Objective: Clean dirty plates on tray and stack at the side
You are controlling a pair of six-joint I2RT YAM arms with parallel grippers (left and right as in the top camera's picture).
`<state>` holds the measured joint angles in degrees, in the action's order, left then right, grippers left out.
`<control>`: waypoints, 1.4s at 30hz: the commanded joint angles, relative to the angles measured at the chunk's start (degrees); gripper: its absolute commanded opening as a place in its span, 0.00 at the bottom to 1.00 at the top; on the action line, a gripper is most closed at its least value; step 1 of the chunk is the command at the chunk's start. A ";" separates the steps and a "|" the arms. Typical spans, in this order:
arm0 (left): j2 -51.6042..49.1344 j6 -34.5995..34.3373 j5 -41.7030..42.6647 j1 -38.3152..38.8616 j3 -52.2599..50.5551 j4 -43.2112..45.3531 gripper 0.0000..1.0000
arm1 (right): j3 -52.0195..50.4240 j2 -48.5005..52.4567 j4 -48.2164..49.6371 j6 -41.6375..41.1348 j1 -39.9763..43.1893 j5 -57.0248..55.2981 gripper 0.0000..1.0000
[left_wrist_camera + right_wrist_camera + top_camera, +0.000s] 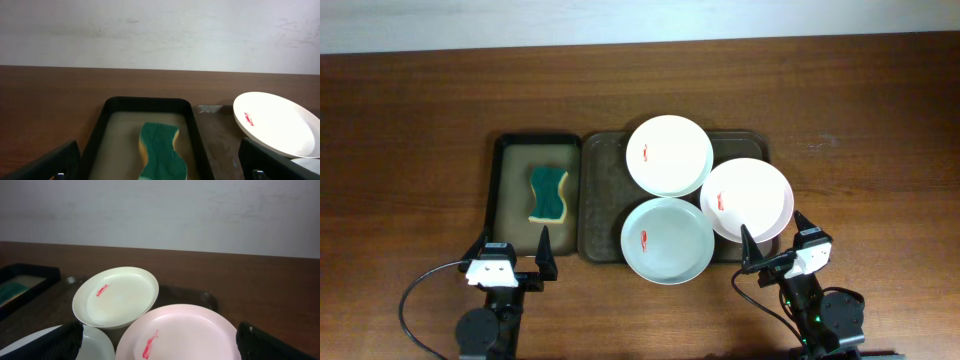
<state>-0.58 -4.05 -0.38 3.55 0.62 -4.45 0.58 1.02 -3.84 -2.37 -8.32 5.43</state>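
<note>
Wooden table [410, 110] bears tray [603, 200] holding three red-smeared plates [668, 155].

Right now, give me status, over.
Left gripper, right gripper open, empty. Three dirty plates on tray, all red-smeared. Sponge in small tray; nothing blocking.

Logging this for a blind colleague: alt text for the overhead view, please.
Three round plates, each with a red smear, crowd a dark brown tray, the pinkish one overhanging its right rim. A green sponge lies in a narrower tray on its left; left gripper and right gripper hover open below.
</note>
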 commanded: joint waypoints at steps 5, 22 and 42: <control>0.17 0.70 0.46 -0.35 -0.11 -0.35 0.99 | -0.26 -0.55 -0.24 -0.07 -0.31 -0.07 0.98; 0.17 0.68 8.76 -0.28 0.81 8.92 0.99 | -0.20 -0.55 0.13 -0.13 -0.31 2.99 0.98; -56.15 3.85 19.63 -0.24 62.14 -37.66 0.99 | 87.03 72.65 -59.43 -3.26 -0.31 2.16 0.98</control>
<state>-52.18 -1.63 7.79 3.44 61.47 -39.94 79.35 63.05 -59.13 -5.26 -8.32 2.59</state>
